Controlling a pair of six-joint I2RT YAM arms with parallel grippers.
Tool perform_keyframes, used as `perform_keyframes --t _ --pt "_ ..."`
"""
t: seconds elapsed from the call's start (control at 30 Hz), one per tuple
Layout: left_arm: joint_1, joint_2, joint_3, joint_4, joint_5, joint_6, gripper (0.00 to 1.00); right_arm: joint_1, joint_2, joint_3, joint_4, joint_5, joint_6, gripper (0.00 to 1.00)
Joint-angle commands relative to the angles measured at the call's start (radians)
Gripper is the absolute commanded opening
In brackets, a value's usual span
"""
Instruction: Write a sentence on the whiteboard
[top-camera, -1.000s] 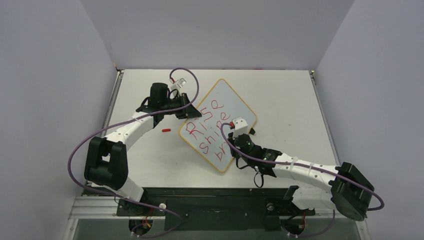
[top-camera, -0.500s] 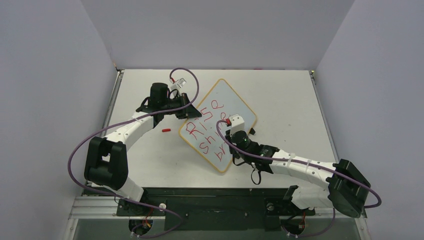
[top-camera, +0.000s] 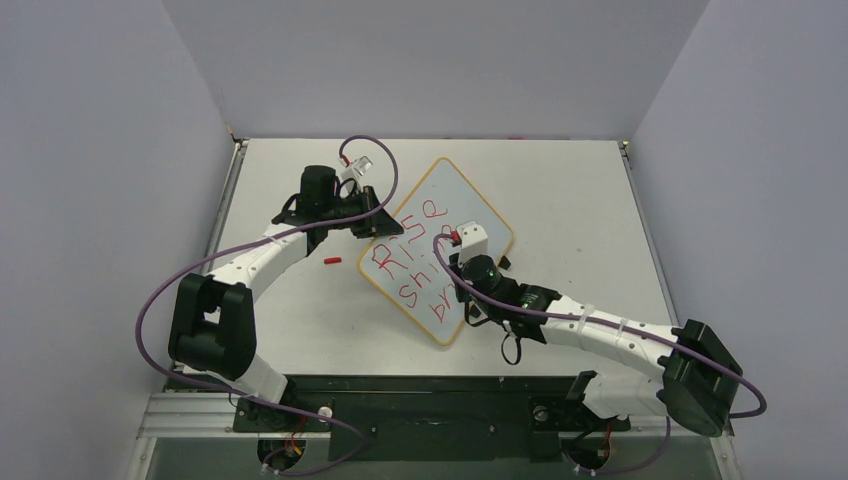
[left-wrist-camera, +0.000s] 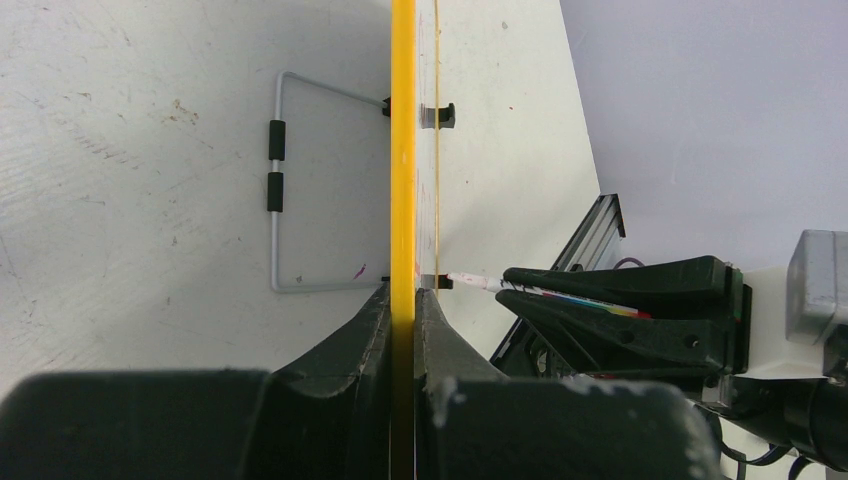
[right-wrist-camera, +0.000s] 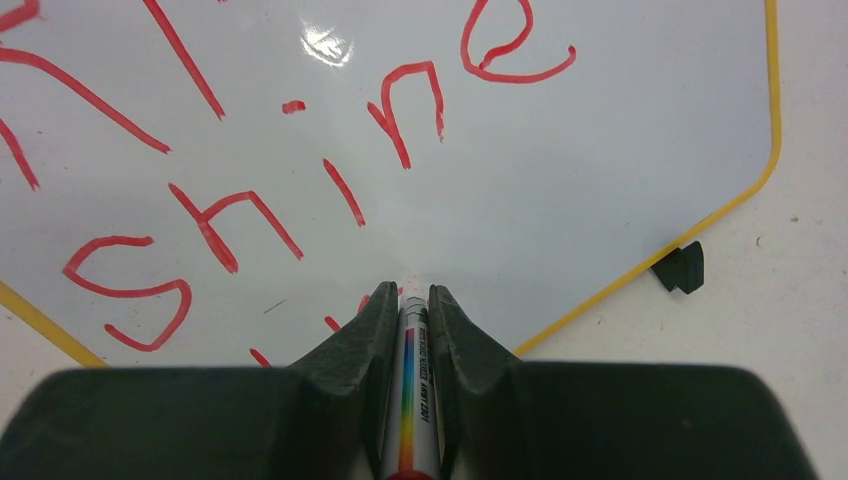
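The whiteboard (top-camera: 468, 208), white with a thin orange-yellow frame, lies skewed on the table and carries red writing: "Rise", "shine" and the start of a third line. My left gripper (top-camera: 374, 222) is shut on its left edge; the left wrist view shows the yellow frame (left-wrist-camera: 403, 150) pinched between the jaws (left-wrist-camera: 403, 325). My right gripper (top-camera: 462, 290) is shut on a rainbow-striped marker (right-wrist-camera: 411, 385). The marker's tip hovers just off the board (right-wrist-camera: 600, 150) just under "shine", beside short red strokes. The left wrist view also catches the small gap between the marker (left-wrist-camera: 560, 292) and the board.
A small red cap (top-camera: 333, 261) lies on the table left of the board. A wire stand (left-wrist-camera: 277, 180) folds out behind the board. A black clip (right-wrist-camera: 680, 268) sits at the board's lower right edge. Grey walls close in the table on three sides.
My right gripper has shifted slightly left and up over the board's lower part with the marker. The left arm and the board have stayed put.
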Motion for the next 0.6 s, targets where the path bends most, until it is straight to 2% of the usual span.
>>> perform_keyframes --t 0.0,0.57 --pt "-0.001 -0.02 0.038 0.04 -0.032 0.049 0.0 -0.004 -0.003 0.065 0.033 -0.018 -0.007 0.0" --pt "-0.002 -0.023 0.038 0.039 -0.034 0.049 0.0 -0.006 0.066 0.068 0.062 -0.04 -0.001 0.0"
